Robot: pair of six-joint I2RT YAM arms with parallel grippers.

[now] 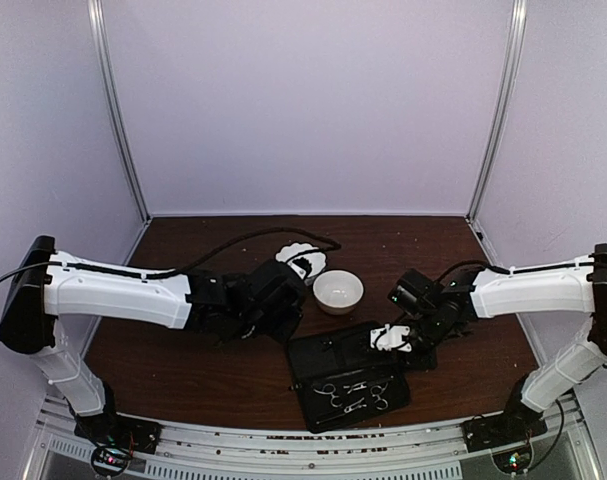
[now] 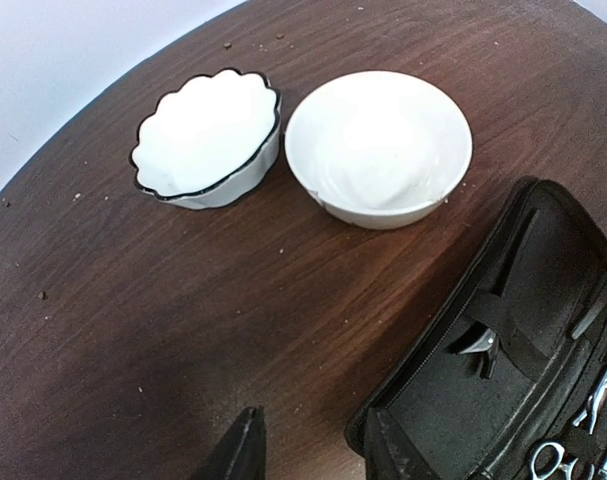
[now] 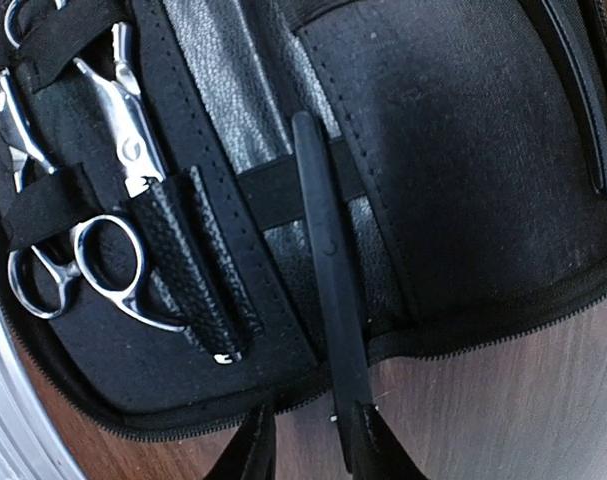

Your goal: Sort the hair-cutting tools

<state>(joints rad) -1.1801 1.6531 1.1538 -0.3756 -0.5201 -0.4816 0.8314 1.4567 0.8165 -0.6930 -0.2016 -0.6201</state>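
Right fingers [image 3: 251,448] are down at the right edge of the open zip case [image 3: 463,150], standing apart and straddling the end of a slim black clip [image 3: 323,260]. One finger sits just beside the clip, bare tabletop [image 3: 503,400] shows between the clip and the other, so nothing is pinched yet. Left fingers [image 2: 245,450] hover off the case's far-left corner. They are part open, and nothing shows in them.

By my read this is the first pick. The plain white bowl [image 2: 378,145] and the scalloped bowl [image 2: 205,135], both beyond the case on the left arm's side, look empty. Silver scissors [image 3: 133,150] sit strapped in the case's front half, blades away from the wrist camera and rings near the case's front edge.

The clip's long axis runs from the case's middle fold straight toward the right fingers, leaning a touch sideways. Its far end crosses an elastic band [image 3: 258,190] at the fold, and its near end pokes out over the zip edge onto the tabletop. Whether the band pins it, I cannot tell.

Next move, I'd say, is to squeeze on that overhanging end and draw it back along its own length. A sideways tug could drag the case, and a thin clip can twist out of a loose grip.
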